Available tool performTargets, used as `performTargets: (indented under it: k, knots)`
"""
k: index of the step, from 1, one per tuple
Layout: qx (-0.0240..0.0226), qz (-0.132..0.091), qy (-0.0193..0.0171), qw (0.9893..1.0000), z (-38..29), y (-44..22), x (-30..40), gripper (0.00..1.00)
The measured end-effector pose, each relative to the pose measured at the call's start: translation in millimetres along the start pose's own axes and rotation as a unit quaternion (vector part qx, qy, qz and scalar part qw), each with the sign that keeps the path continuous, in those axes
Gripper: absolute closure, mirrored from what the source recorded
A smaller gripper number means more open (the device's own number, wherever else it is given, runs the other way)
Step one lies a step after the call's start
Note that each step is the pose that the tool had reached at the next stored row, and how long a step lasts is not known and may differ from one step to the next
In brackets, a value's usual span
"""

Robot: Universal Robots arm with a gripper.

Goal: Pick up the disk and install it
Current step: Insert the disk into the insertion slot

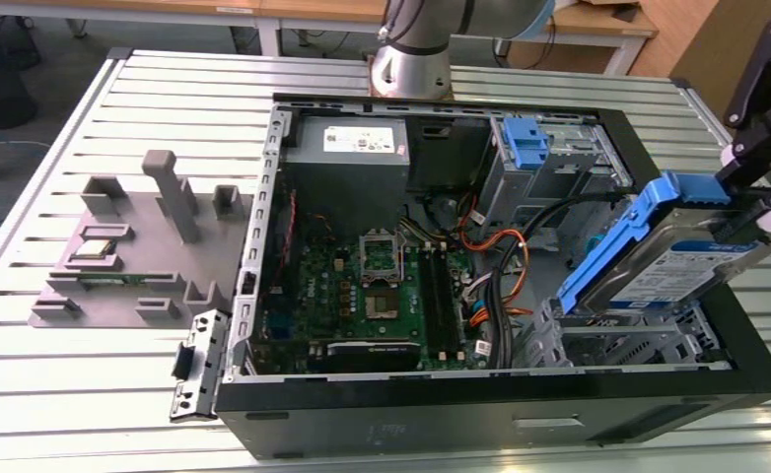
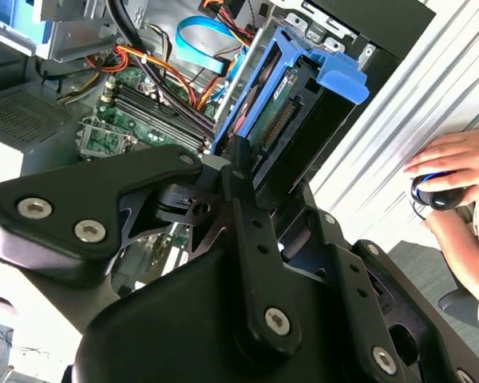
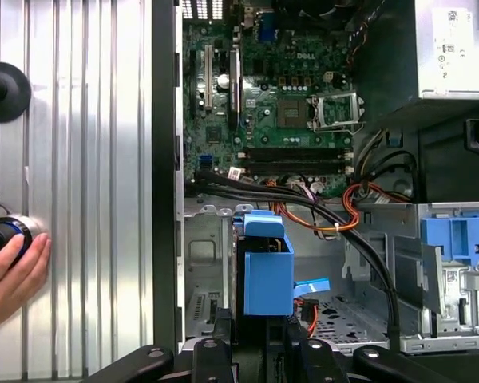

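We see the jaws clamped on the disk (image 1: 660, 264), which hangs tilted over the drive bay (image 1: 622, 345) at the exterior view's right side of the open computer case (image 1: 464, 419) on the slatted desk (image 1: 122, 384). In the first wrist view a hand (image 3: 12, 275) rests on the desk beside the case.

Case (image 1: 491, 419) on table (image 1: 83, 394), fixture (image 1: 136, 246) at the exterior view's left of it. Inside: power supply (image 1: 349, 148) at the far end, board (image 1: 346, 296) before it, disk (image 1: 662, 268) tilted over the bay (image 1: 622, 343) at the exterior view's right.
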State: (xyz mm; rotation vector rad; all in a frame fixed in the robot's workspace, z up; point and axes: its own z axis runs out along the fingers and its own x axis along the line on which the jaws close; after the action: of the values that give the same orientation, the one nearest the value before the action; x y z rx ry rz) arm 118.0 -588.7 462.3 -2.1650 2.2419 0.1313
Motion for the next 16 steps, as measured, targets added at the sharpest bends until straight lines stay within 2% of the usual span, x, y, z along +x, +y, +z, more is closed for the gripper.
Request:
performTargets:
  k: [10, 16]
  knots:
    - [0.0000, 0.000, -0.0001, 1.0000, 7.0, -0.4, 0.7, 0.65]
    - [0.0000, 0.000, -0.0001, 1.0000, 7.5, -0.5, 0.8, 0.65]
